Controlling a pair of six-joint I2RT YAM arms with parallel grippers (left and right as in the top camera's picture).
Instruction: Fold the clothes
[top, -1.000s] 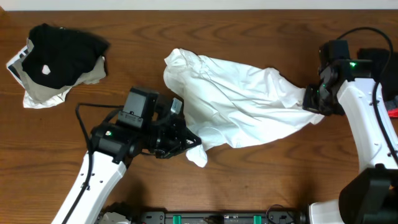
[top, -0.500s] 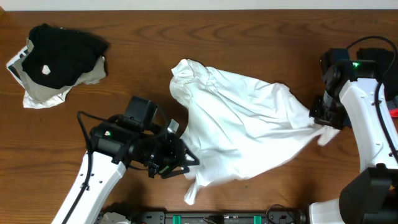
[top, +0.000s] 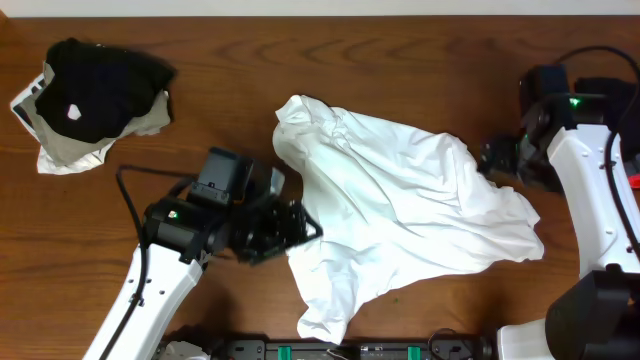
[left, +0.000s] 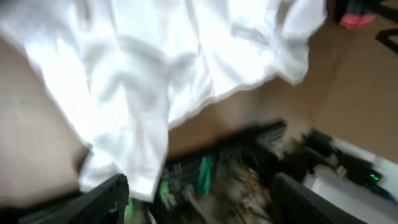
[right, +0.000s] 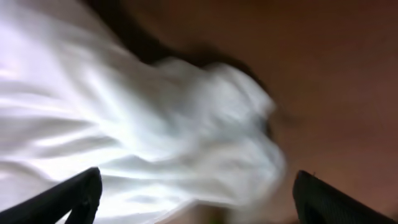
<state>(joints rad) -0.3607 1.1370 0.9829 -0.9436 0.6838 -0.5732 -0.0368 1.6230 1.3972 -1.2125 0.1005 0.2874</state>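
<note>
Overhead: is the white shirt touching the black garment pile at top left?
No, bare table separates the white T-shirt from the black garment pile.

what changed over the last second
The left gripper and right gripper, both shut on the white T-shirt a second ago, pulled it toward the robot's side, then opened and let go. It now lies wider and flatter. The black garment pile at far left has not moved.

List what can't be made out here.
- Shirt print: none shows in any view; folds may hide it.
- Shirt seams, both wrist views: motion blur.
- Pale cloth, overhead: mostly under the black garment.
- Red item, overhead: cut by the right edge.
</note>
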